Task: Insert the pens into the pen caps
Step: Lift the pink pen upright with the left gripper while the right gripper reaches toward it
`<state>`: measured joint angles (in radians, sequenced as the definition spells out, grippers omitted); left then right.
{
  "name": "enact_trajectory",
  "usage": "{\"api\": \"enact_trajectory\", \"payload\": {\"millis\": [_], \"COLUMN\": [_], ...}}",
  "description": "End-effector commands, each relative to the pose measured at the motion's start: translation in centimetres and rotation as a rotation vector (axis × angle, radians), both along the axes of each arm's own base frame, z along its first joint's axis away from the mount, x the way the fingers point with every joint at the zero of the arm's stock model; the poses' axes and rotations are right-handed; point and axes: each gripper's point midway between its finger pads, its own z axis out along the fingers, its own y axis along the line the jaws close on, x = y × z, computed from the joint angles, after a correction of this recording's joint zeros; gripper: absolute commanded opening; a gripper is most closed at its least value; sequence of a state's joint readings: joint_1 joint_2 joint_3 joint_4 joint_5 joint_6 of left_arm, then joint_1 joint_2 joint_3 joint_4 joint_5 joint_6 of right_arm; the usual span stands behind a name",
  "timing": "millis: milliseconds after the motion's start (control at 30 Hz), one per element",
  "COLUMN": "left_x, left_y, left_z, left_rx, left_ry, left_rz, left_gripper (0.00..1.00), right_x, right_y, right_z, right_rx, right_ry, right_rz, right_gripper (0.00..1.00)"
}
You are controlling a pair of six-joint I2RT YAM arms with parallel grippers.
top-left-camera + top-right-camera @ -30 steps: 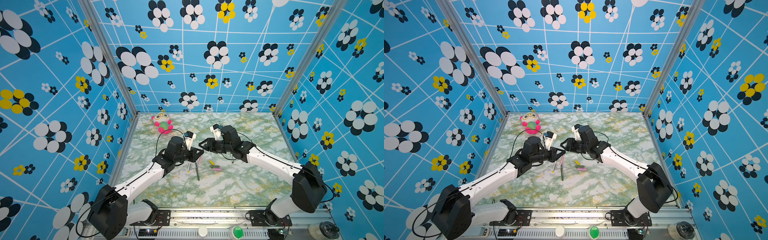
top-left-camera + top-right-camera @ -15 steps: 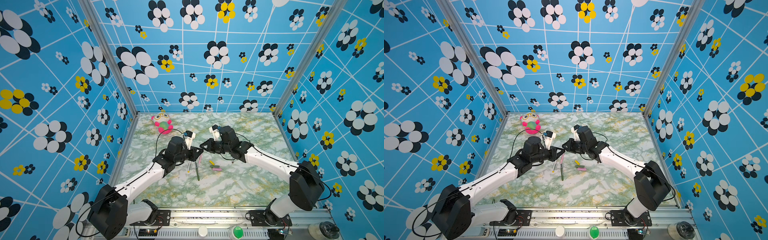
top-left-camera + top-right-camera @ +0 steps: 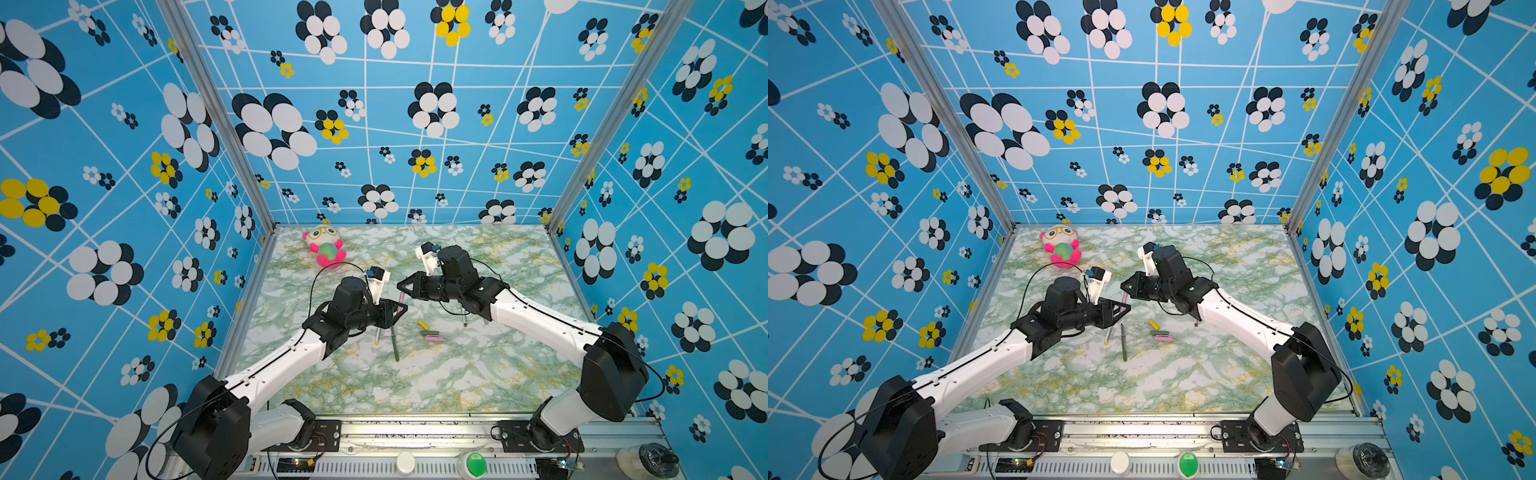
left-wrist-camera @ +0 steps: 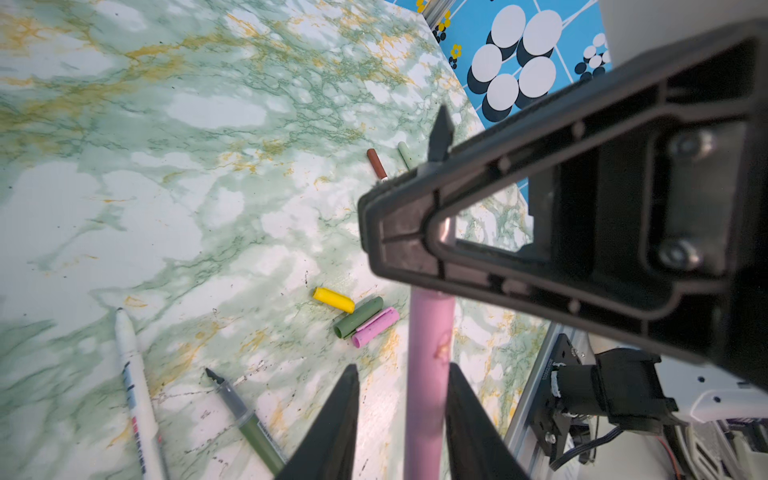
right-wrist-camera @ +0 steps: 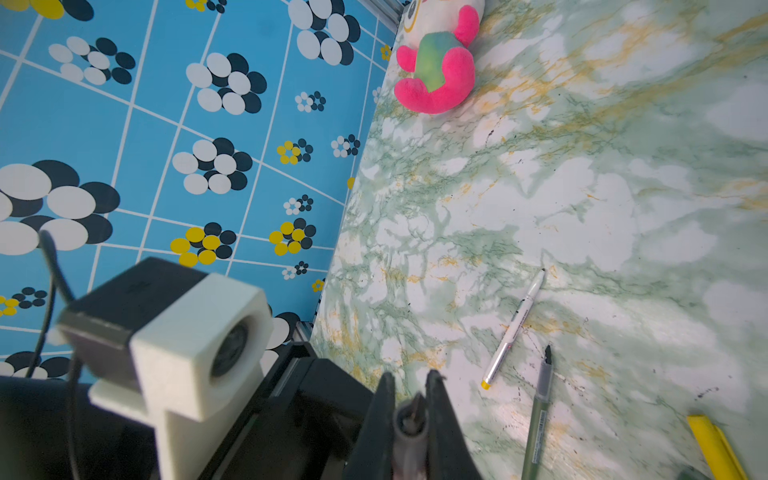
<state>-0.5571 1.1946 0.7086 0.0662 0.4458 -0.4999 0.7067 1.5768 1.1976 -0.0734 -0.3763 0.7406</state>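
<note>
Above the table's middle, the pink pen (image 4: 430, 353) spans both grippers. My right gripper (image 5: 411, 374) is shut on its tip end. The left gripper (image 4: 403, 368) stands slightly open around the pen's body, with a gap at one finger. In both top views the two grippers (image 3: 405, 308) (image 3: 399, 284) meet tip to tip. A yellow cap (image 4: 333, 300), a dark green cap (image 4: 358, 318) and a pink cap (image 4: 375, 327) lie together on the table. A white pen (image 4: 135, 386) and a dark green pen (image 4: 245, 419) lie uncapped beside them. A brown cap (image 4: 376, 163) and a pale green cap (image 4: 404, 154) lie farther off, partly hidden.
A pink and white plush toy (image 3: 324, 247) sits at the back left of the marble-patterned table (image 3: 478, 374). Blue flowered walls close the table in on three sides. A metal rail (image 3: 415, 424) runs along the front edge.
The right gripper has moved up slightly and shut on the pink pen. The left jaws, shut on the pen before, have now parted a little.
</note>
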Motion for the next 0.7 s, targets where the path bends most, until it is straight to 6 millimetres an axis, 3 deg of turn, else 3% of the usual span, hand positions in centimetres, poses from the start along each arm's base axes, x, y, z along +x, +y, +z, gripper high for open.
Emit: {"api": "enact_trajectory", "payload": {"millis": [0, 367, 467, 533, 667], "left_x": [-0.4, 0.1, 0.2, 0.3, 0.2], "left_y": [0.2, 0.1, 0.5, 0.9, 1.7], "left_z": [0.0, 0.1, -0.2, -0.4, -0.7], "left_rx": [0.010, 0.016, 0.031, 0.048, 0.086], "left_ry": [-0.011, -0.003, -0.002, -0.003, -0.008], "left_rz": [-0.002, 0.012, 0.031, 0.048, 0.069], "left_gripper": [0.27, 0.00, 0.00, 0.00, 0.00], "right_x": [-0.7, -1.1, -1.1, -1.2, -1.4], "right_y": [0.2, 0.2, 0.0, -0.5, -3.0], "right_z": [1.3, 1.4, 1.5, 1.3, 0.0], "right_rx": [0.006, 0.021, 0.012, -0.022, -0.155], "right_ry": [-0.028, -0.032, -0.037, -0.038, -0.019], "right_rz": [0.033, 0.042, 0.038, 0.027, -0.038], "right_gripper": [0.11, 0.14, 0.20, 0.31, 0.42]}}
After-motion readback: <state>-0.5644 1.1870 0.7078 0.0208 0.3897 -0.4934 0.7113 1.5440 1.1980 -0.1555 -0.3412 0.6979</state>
